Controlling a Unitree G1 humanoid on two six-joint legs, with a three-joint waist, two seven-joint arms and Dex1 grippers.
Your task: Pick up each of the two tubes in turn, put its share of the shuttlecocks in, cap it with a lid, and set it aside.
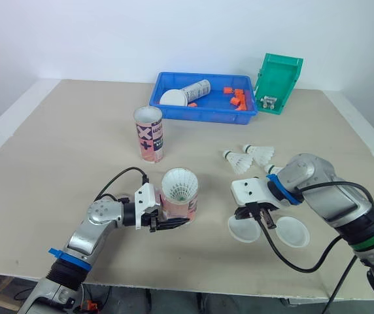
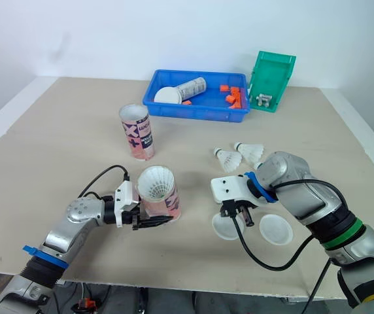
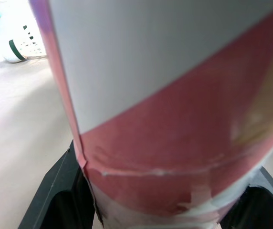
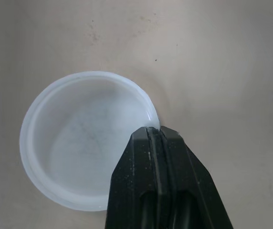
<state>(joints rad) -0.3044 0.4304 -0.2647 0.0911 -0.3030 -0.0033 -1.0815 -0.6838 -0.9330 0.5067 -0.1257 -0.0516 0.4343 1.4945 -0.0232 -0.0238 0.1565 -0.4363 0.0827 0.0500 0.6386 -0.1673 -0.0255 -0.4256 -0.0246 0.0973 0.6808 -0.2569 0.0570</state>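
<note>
Blue tray (image 1: pixel 203 116) with orange pieces (image 1: pixel 238 98), beside a tilted green bin (image 1: pixel 278 82)

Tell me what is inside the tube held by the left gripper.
A shuttlecock sits in the tube, feathers up; whether more lie beneath is hidden.

Top of tube (image 3: pixel 174 95) cut off; bin (image 1: pixel 285 70) contents unclear
</note>
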